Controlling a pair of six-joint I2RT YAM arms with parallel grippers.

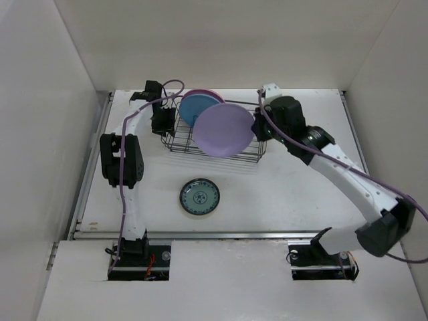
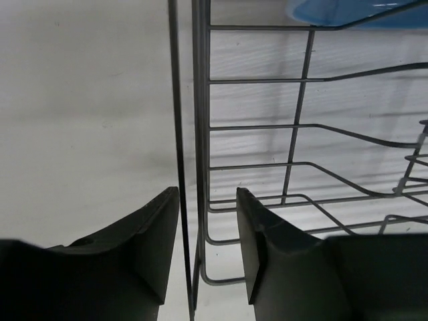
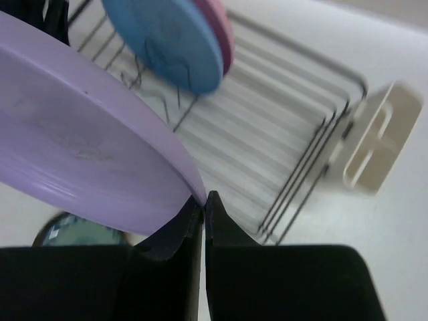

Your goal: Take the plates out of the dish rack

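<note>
Lavender plate (image 3: pixel 87 147), round, smooth; rim pinched by right tool (image 3: pixel 204 199).

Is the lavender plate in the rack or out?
Mostly out: the right gripper pinches the lavender plate, tilted over the near wall of the dish rack. Whether its lower edge clears the wires: cannot tell.

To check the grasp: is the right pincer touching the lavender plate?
Touching. The right wrist view shows the right pincer pinching the rim of the lavender plate between its fingers.
</note>
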